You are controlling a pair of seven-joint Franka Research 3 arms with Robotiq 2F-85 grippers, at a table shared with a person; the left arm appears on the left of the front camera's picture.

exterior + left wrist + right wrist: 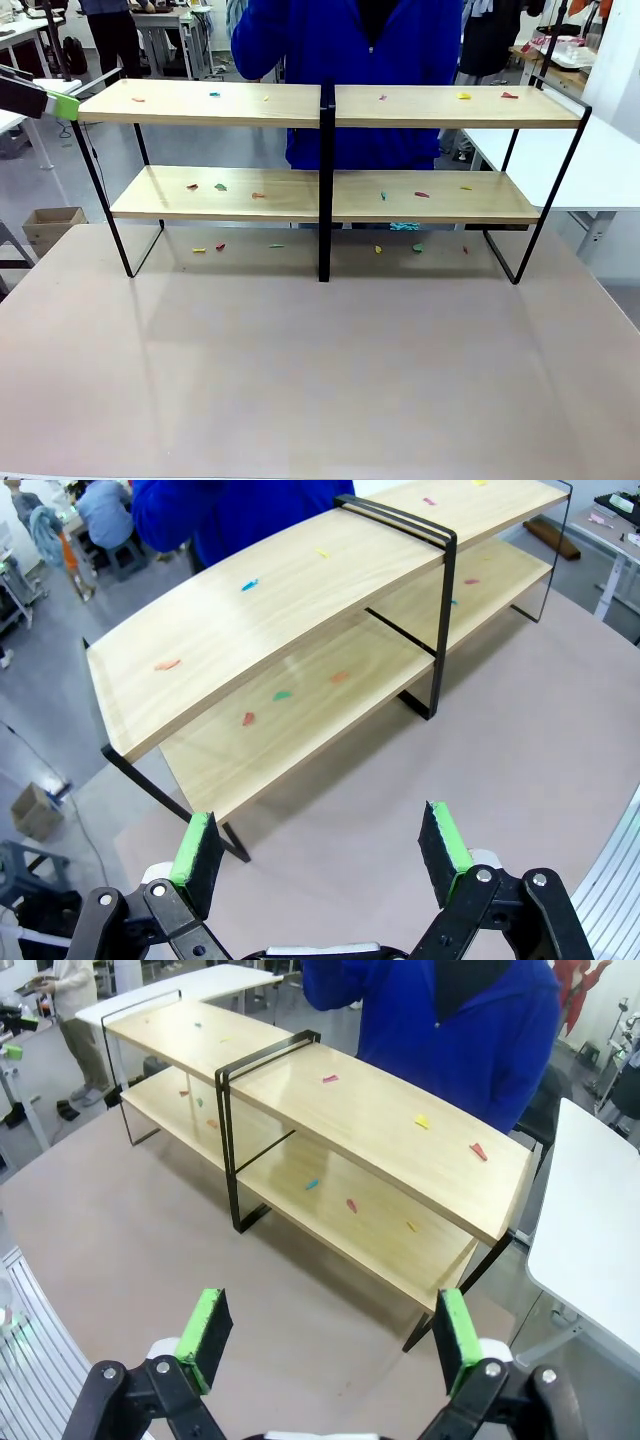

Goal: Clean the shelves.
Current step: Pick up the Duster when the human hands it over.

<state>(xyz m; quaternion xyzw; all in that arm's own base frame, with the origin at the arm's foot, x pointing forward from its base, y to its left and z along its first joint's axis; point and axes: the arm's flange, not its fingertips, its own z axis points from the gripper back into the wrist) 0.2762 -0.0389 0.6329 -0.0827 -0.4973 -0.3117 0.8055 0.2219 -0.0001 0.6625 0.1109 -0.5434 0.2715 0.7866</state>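
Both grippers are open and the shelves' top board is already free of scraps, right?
No. Coloured scraps lie along the top board of the shelves, as the front view shows. The left gripper and right gripper are open.

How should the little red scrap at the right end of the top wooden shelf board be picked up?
Pinch the small red scrap across its narrow width from straight above: it lies flat on the light wooden top board, nothing overhead. The open right end effector looks nearest.
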